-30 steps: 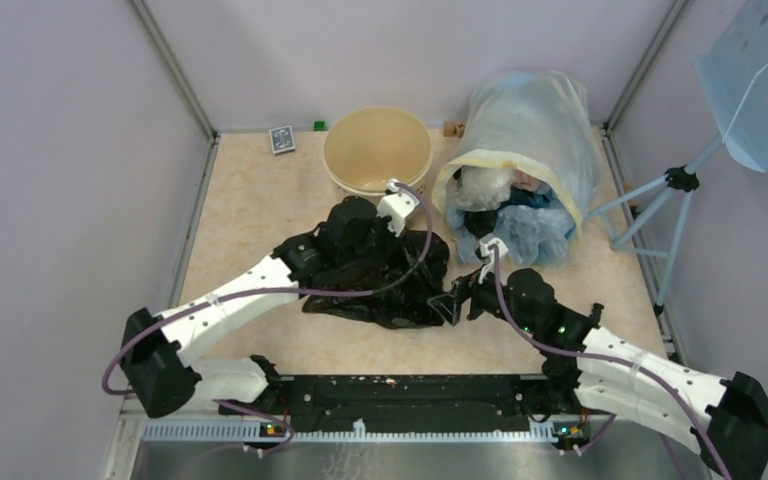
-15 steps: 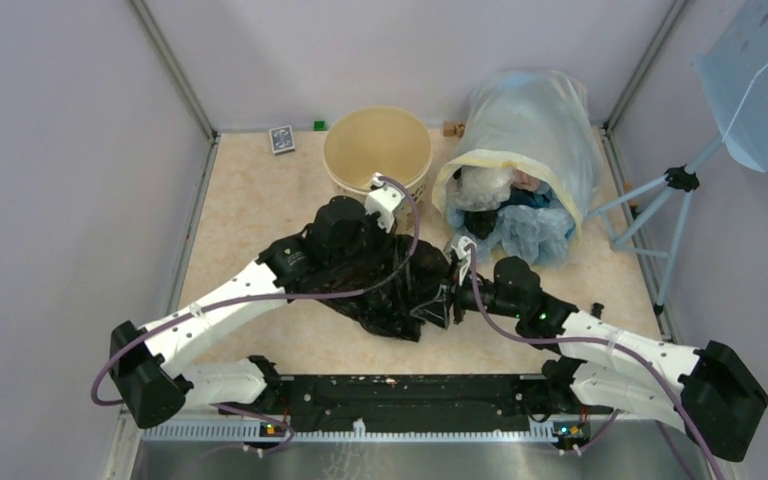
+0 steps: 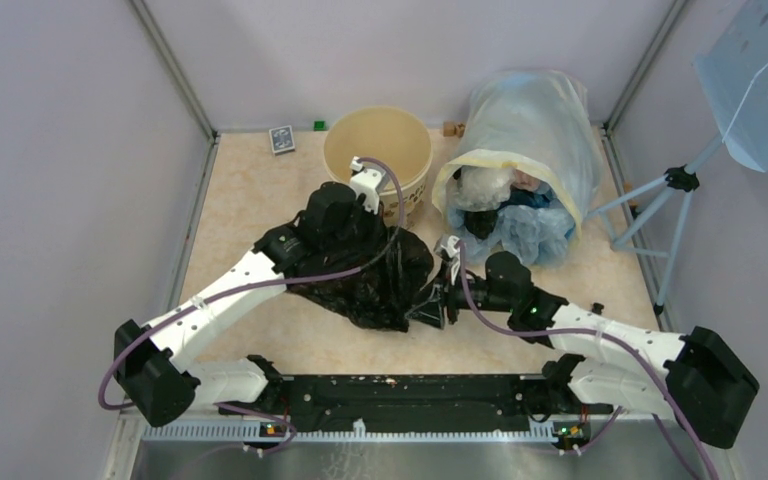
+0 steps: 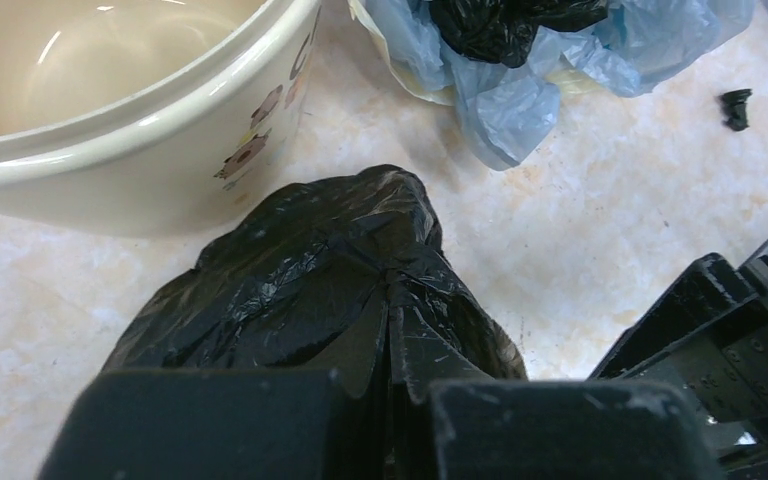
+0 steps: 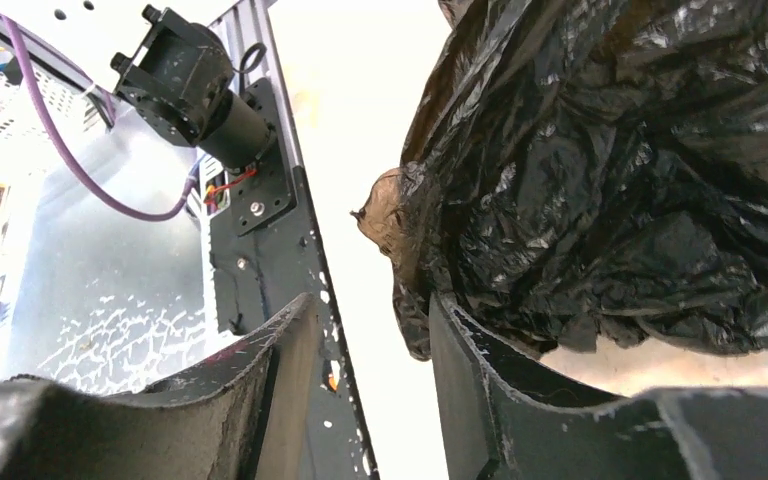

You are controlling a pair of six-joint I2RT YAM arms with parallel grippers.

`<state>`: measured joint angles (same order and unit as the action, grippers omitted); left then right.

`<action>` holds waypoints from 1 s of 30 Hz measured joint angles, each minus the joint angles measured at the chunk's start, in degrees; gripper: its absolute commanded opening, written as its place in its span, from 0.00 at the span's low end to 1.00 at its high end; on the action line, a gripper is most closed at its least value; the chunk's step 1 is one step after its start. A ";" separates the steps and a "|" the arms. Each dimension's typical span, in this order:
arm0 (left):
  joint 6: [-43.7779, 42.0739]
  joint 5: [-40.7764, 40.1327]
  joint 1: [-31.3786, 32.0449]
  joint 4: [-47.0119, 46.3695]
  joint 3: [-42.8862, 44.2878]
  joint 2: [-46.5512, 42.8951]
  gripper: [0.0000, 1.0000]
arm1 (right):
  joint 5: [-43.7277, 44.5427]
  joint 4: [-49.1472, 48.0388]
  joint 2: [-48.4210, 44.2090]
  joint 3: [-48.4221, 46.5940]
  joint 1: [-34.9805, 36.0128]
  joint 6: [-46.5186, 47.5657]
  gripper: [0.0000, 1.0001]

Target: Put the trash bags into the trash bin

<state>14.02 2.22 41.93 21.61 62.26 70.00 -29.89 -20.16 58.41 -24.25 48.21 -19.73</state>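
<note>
Pulled closer to the trash bin (image 3: 345, 125) than a second ago: black trash bag (image 3: 380, 285), bunched tighter on the bench (image 3: 250, 210).
From above: bag just in front of the bin, on the bench and not inside; right hand (image 3: 430, 305) pressed in at the bag's right edge, further left than before; translucent sack (image 3: 540, 110) of other bags just right of the bin. From the left wrist: left hand (image 4: 390, 390) clamped together on a fold of the bag, bin wall close beyond. From the right wrist: fingers (image 5: 240, 400) apart, crumpled bag edge against one finger, partly over the gap, not pinched.
</note>
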 measured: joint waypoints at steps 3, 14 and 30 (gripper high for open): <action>1.44 1.31 -0.33 -0.02 0.00 0.00 0.00 | -0.70 -1.31 1.97 -0.94 0.13 -0.11 0.53; 3.91 4.68 -0.83 -0.13 0.00 0.00 0.00 | 10.27 1.60 5.97 -5.14 1.27 2.03 0.60; 5.31 4.02 -5.97 -0.28 -1.07 -0.92 0.08 | 19.47 7.98 7.78 -7.15 4.52 2.62 0.00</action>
<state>19.33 6.24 35.97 21.32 61.19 69.08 -10.41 -12.19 66.19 -31.40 52.73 -17.10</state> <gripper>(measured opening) 0.039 0.005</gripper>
